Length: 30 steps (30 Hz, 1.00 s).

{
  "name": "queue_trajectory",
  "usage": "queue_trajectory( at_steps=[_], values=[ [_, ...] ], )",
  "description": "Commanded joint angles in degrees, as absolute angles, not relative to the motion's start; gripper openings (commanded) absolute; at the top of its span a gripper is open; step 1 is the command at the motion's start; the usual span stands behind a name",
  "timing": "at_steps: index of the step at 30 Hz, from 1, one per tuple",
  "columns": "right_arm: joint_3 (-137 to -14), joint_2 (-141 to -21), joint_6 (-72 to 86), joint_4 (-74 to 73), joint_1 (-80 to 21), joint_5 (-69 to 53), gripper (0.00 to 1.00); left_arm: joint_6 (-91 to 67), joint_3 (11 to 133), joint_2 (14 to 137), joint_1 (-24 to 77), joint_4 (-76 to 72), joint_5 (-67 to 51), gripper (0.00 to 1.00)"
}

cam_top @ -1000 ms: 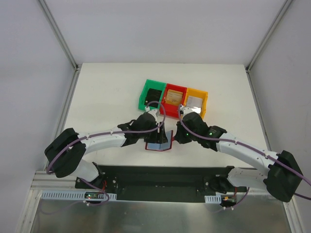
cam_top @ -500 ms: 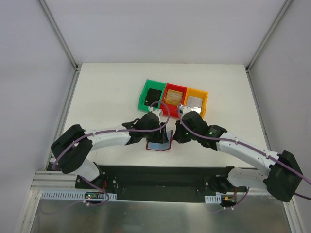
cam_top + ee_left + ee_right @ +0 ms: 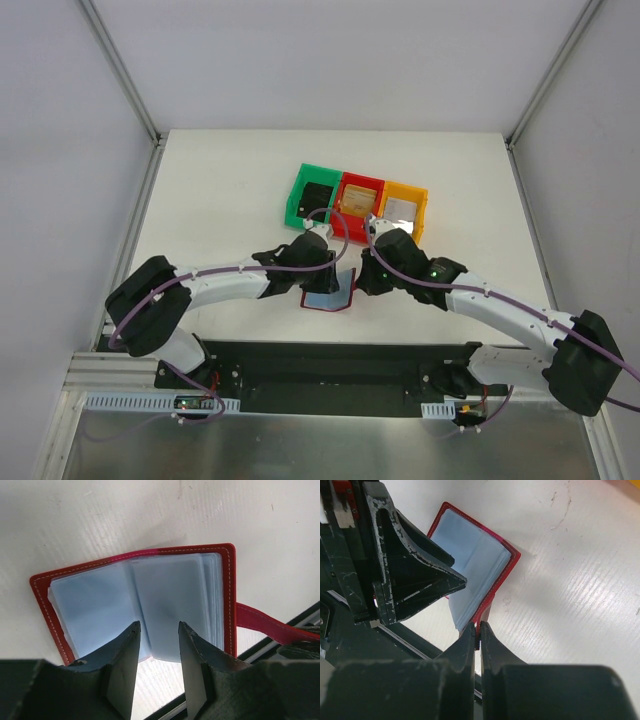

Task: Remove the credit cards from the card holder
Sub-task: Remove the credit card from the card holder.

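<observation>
The card holder [image 3: 327, 297] lies open near the table's front edge, red with blue-grey sleeves [image 3: 165, 600]. My left gripper [image 3: 159, 630] hovers over its near edge, open, a loose sleeve page reaching between the fingertips [image 3: 131, 635] without being pinched. My right gripper [image 3: 477, 630] is shut on the holder's red edge [image 3: 492, 597] at its right side, by the little red tab [image 3: 265, 622]. One of the credit cards, black [image 3: 318, 193], lies in the green bin. A tan-gold card [image 3: 358, 198] lies in the red bin and a silvery one [image 3: 402, 209] in the orange bin. No card shows in the sleeves.
The green bin [image 3: 297, 196], red bin [image 3: 343, 181] and orange bin [image 3: 424, 205] stand in a row just behind both grippers. The black base rail [image 3: 330, 360] runs along the table's near edge, just in front of the holder.
My left gripper has stayed over the card holder and its jaws have narrowed. The right gripper has kept its hold on the holder.
</observation>
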<state>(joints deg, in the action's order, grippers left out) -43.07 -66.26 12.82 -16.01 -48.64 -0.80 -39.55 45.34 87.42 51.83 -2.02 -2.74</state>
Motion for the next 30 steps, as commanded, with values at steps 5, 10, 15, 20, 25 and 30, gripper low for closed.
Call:
queue_trajectory(
  at_steps=[5,10,15,20,25,30],
  values=[
    [-44.91,-64.42,12.39,-16.43,-48.96,-1.05,0.00,-37.79,45.88,83.68,52.56,1.76,2.73,0.40],
    [-45.00,-64.42,12.39,-16.35,-49.13,-1.14,0.00,-37.27,46.05,82.27,52.56,-1.93,-2.54,0.58],
    [-45.00,-64.43,12.39,-16.44,-49.22,-1.32,0.00,-37.09,47.20,83.67,53.35,-2.46,-4.22,0.59],
    [-45.09,-64.42,12.39,-16.35,-49.31,-1.32,0.00,-37.26,47.46,85.51,53.88,-2.55,-4.48,0.56],
    [-45.17,-64.51,12.39,-16.52,-49.39,-1.41,0.00,-37.00,47.72,86.92,53.88,-2.64,-4.04,0.53],
    [-45.35,-64.25,12.30,-16.61,-49.39,-1.32,0.00,-36.91,47.46,88.07,53.88,-2.55,-2.99,0.48]
  ],
)
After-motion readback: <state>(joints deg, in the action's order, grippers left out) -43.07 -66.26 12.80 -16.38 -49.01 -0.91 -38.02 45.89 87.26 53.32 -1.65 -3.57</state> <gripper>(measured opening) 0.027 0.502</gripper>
